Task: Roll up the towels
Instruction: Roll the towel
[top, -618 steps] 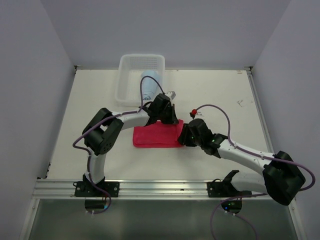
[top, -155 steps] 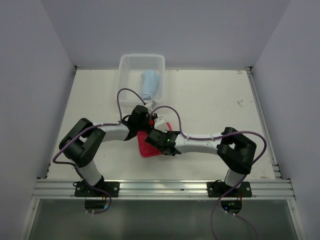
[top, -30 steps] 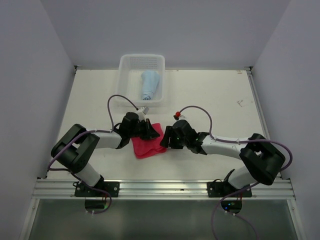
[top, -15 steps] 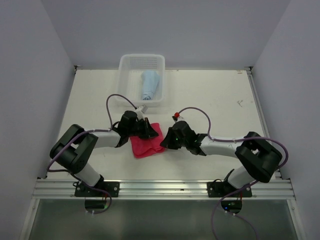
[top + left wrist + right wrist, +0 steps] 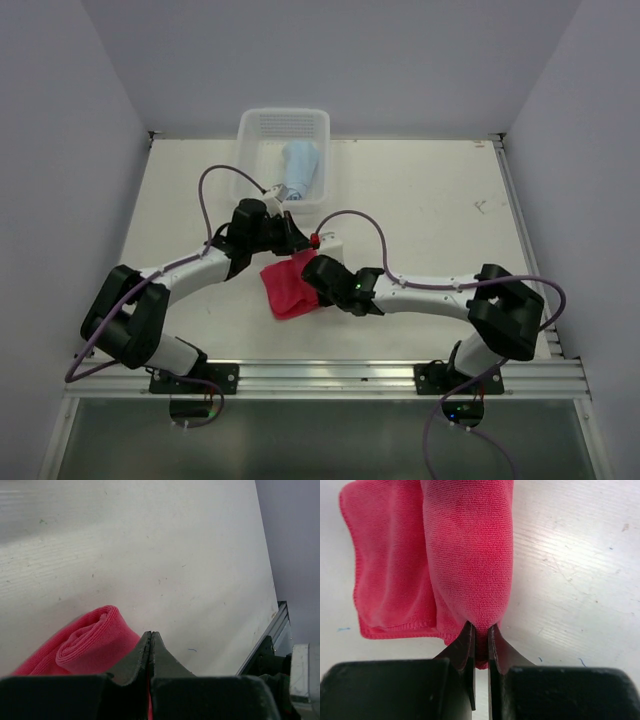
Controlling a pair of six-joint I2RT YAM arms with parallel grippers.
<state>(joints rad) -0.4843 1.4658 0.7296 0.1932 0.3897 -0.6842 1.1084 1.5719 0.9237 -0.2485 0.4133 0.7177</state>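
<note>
- Pink towel (image 5: 292,287): lies on the table (image 5: 430,200) between the two arms, well short of the basket (image 5: 250,130). The right wrist view shows a thick roll (image 5: 465,555) with a flat flap loose at its side. The left wrist view shows the coiled end (image 5: 85,642).
- Blue towel (image 5: 300,168): lies bundled inside the basket and appears to be finished.
- Right gripper (image 5: 480,630): jaws are clamped on the near end of the pink roll. Seen from above (image 5: 320,272), it sits over the towel's right edge.
- Left gripper (image 5: 150,637): jaws are pressed together, tips at the roll's end (image 5: 290,242). Whether a thin edge is caught between them cannot be told.
- Progress: one towel looks done and the second is partly rolled. The loose flap probably has to be wound in, and the roll probably then goes to the basket.
- Change: twenty seconds ago the pink towel lay as a flat folded rectangle. One second ago the right gripper stood open beside it, and it has since slid onto the roll and closed. The blue towel has not moved.
</note>
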